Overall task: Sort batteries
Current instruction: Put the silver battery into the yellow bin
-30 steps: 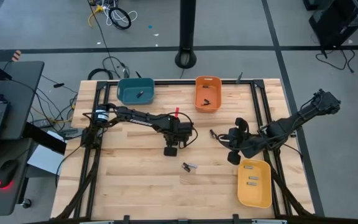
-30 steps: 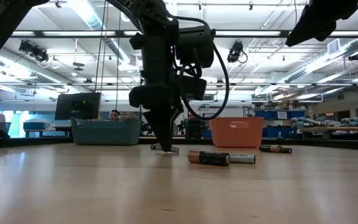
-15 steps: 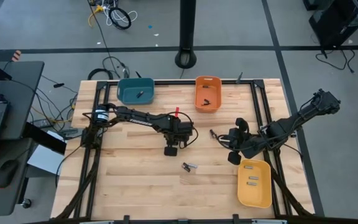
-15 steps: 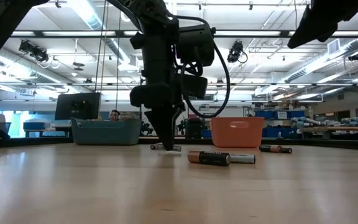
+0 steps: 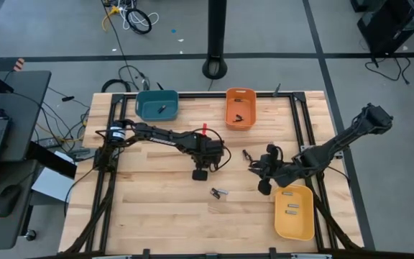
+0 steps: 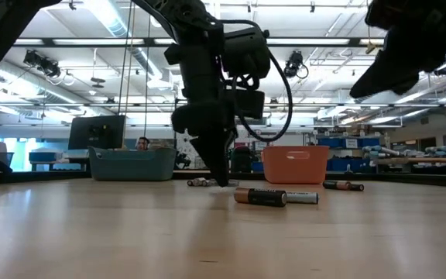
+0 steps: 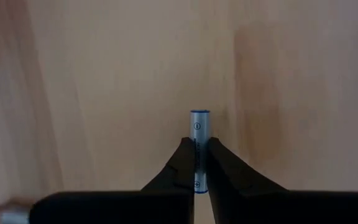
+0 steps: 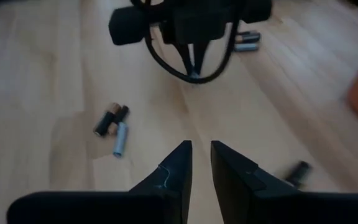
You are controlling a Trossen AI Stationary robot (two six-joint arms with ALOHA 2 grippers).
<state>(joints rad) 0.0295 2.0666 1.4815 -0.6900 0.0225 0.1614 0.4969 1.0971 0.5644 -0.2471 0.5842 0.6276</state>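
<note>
Left gripper (image 7: 196, 163) pinches a slim silver battery (image 7: 198, 134) with blue end bands, long axis running straight out between the fingers, low over mid-table; right gripper (image 8: 201, 158) hovers nearby, fingers slightly apart, empty.

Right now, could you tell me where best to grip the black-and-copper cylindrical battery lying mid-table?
Grip it across the barrel near its copper end, from straight above: the black-and-copper battery lies flat, and that end splays away from the slim silver battery beside it.

Silvery battery (image 7: 199, 149) pinched lengthwise low over the table (image 5: 157, 208), dark and silver pair (image 5: 218, 192) lying mid-table, three (image 5: 291, 203) in yellow bin (image 5: 307, 226)
</note>
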